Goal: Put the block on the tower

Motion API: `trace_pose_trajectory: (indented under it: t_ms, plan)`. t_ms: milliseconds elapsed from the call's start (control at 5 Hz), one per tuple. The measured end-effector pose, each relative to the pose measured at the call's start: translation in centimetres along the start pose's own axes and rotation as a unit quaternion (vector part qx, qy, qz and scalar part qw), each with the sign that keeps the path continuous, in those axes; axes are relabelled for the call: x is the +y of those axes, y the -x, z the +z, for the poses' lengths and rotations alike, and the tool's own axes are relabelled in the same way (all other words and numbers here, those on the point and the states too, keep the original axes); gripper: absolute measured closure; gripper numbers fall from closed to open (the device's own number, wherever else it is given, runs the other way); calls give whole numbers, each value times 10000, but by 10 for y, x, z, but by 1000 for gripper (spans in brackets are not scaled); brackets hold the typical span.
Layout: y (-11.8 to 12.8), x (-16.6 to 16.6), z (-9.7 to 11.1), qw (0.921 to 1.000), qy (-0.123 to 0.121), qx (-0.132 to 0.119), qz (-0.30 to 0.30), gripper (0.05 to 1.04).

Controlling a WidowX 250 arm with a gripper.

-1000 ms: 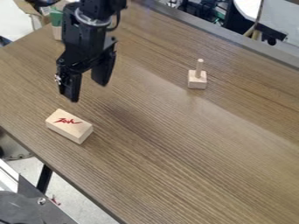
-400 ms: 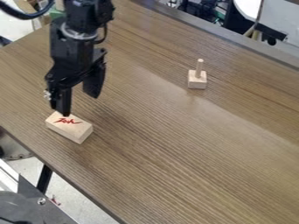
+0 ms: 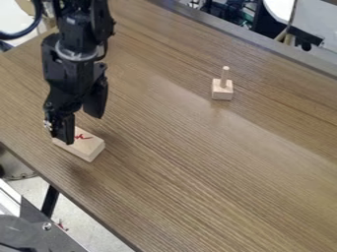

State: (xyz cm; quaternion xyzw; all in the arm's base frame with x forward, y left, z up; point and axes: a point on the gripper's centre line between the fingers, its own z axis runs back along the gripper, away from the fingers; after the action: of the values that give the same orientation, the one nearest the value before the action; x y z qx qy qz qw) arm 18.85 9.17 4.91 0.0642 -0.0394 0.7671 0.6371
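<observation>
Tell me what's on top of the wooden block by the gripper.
The block has a red marking on top. The gripper hides part of that top face, so anything there can't be seen.

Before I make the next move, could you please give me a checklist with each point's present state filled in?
1. Gripper open: ok, a gap shows between its fingers.
2. Block flat on the table: ok.
3. Block lined up between both fingers: cannot tell; one finger hides part of its top, and depth is unclear.
4. Block gripped: not ok, the fingers are apart.
5. Pegged wooden piece upright: ok, peg pointing up.
6. Pegged piece being the tower meant: cannot tell, though it seems likely.
</observation>
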Motion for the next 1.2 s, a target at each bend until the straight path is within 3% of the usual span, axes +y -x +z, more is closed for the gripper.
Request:
trace_pose_trajectory:
  t_ms: [400, 600, 800, 1000, 1200]
  plan:
    - [2, 1, -22, 9999, -134, -44, 23, 83]
    - [-4, -1, -29, 9998, -52, 176, 86, 136]
    - [-9, -4, -33, 9996, 4, 222, 146, 402]
    - [-6, 0, -31, 9994, -6, 319, 96, 521]
    - [1, -5, -7, 9985, 127, 524, 59, 521]
